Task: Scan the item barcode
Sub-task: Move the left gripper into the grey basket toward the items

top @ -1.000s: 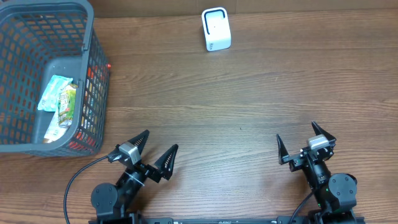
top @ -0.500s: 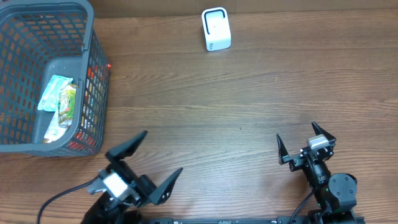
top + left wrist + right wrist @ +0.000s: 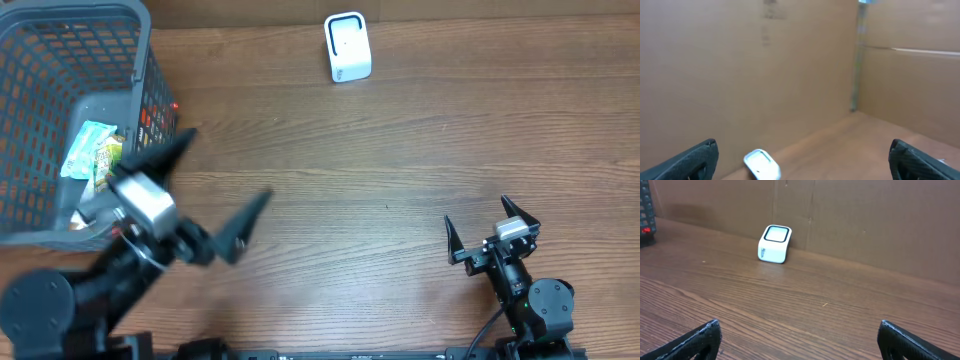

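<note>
**Fetching the item**

Far left, the packet (image 3: 88,147) lies in the basket (image 3: 40,60). Our left jaws hover near its right wall, spread and empty; next we must dip in and grasp. The scanner (image 3: 347,47) stands far-centre; right jaws released, idle.

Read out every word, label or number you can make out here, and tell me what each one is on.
No text here is readable.
On the white scanner: small dark marks low on its side, too small to read.
On the packets in the basket: printed wrappers, too small to read.
On the cardboard wall: faint print, blurred.
</note>
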`<action>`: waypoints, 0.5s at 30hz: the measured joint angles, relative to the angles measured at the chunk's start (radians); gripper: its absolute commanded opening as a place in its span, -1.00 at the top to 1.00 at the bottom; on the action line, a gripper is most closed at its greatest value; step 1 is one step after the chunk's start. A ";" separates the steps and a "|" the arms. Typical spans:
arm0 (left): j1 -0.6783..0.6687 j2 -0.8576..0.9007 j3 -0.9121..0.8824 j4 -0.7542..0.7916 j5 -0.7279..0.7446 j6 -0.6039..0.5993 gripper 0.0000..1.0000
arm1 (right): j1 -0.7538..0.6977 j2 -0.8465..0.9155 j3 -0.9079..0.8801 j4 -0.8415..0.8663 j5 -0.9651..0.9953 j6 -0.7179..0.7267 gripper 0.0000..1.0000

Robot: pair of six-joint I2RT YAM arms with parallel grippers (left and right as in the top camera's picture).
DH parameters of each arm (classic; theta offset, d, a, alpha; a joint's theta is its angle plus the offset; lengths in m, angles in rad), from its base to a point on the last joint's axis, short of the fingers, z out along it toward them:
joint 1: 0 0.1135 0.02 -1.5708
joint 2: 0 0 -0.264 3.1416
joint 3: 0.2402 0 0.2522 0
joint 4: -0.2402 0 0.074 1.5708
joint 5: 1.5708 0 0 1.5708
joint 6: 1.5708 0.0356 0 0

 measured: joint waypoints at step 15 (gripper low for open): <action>0.187 0.924 1.217 -0.892 -0.792 0.084 -0.99 | 0.000 0.000 0.000 0.000 0.000 0.000 -1.00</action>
